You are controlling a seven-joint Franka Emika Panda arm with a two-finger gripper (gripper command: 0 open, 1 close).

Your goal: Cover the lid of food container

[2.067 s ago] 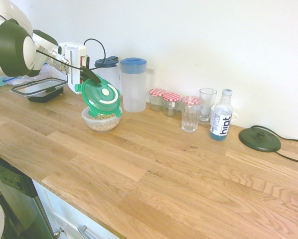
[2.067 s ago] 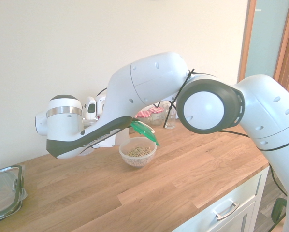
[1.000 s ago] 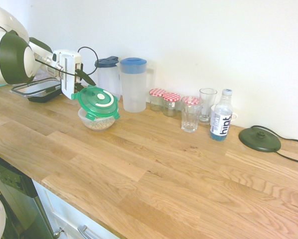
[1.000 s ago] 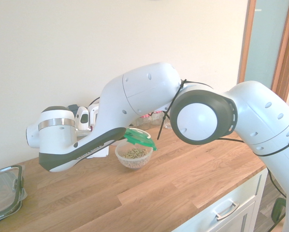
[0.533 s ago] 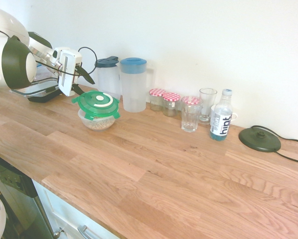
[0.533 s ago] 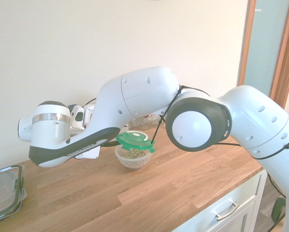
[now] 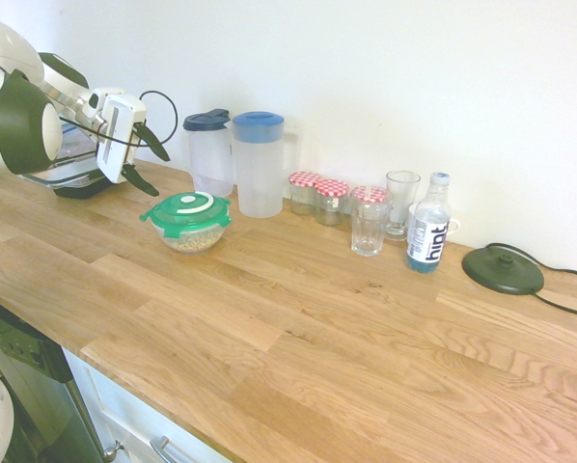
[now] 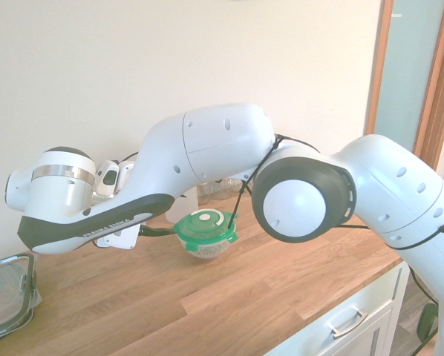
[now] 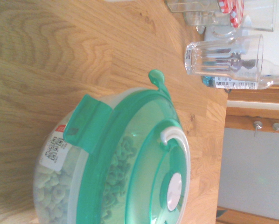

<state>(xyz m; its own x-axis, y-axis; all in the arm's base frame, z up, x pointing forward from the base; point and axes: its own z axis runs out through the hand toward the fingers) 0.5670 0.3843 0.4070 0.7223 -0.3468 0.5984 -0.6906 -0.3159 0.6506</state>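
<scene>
The green lid (image 7: 190, 208) lies flat on top of the food container (image 7: 191, 237), a small clear bowl of brownish grainy food on the wooden counter. From the other side, the lid (image 8: 204, 224) also sits level over the bowl (image 8: 208, 251). My gripper (image 7: 145, 160) hangs to the left of the lid and a little above it, open, with nothing between its dark fingers and a gap to the lid. Close up in the wrist view, the lid (image 9: 144, 163) covers the container (image 9: 53, 189), with its clip tabs sticking out and a white tag on the bowl's side.
A rectangular black-rimmed clear container (image 7: 71, 174) lies behind the gripper. Right of the bowl, along the wall, stand two pitchers (image 7: 259, 164), red-checked jars (image 7: 317, 198), glasses (image 7: 370, 220), a water bottle (image 7: 427, 223) and a black disc with a cord (image 7: 503, 270). The counter's front edge runs below.
The gripper has opened and let go of the lid, then pulled back to the left. The lid went from tilted to lying flat on the container.
</scene>
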